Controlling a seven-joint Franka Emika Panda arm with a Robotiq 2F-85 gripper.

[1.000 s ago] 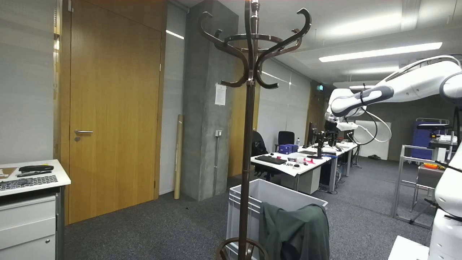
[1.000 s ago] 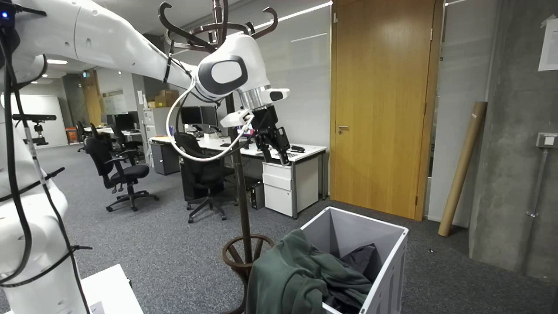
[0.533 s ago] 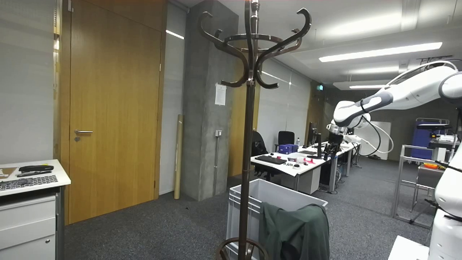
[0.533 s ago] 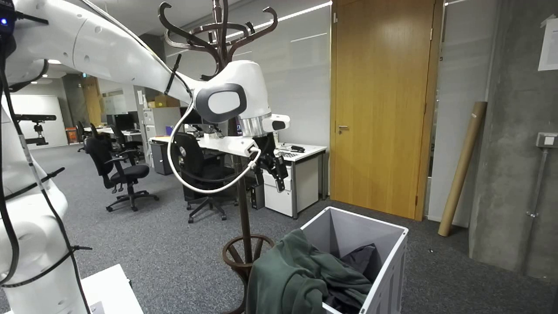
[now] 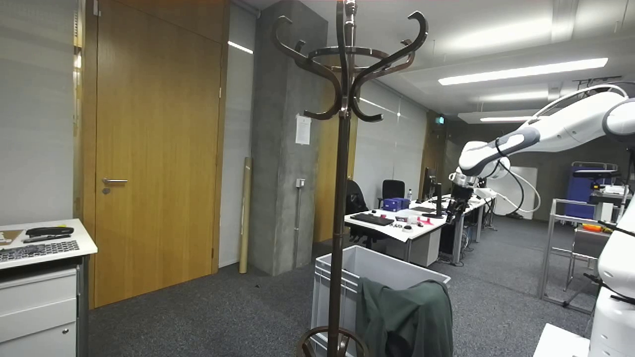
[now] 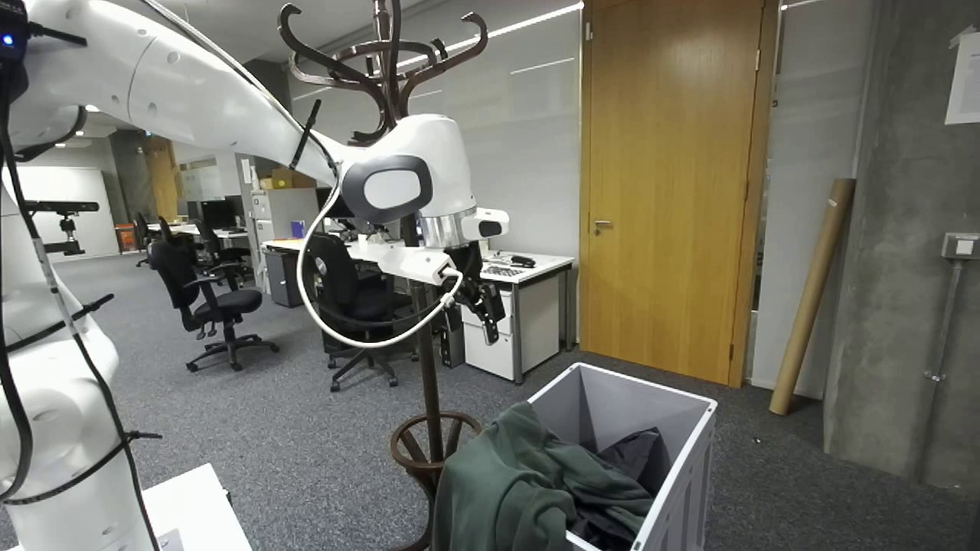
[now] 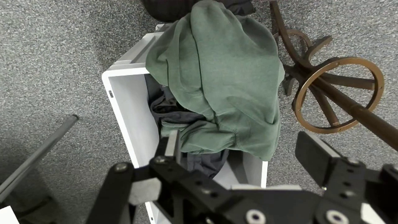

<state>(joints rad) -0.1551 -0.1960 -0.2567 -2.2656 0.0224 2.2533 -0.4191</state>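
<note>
Green garment (image 7: 230,71) drapes over the rim of the grey crate (image 7: 132,105), partly inside it, partly hanging outside. I have the gripper (image 7: 244,144) higher than the crate and apart from it, its 2 jaws standing wide. Dark clothes (image 7: 210,161) lie within the crate; the coat stand (image 5: 341,178) is just beside it.
</note>
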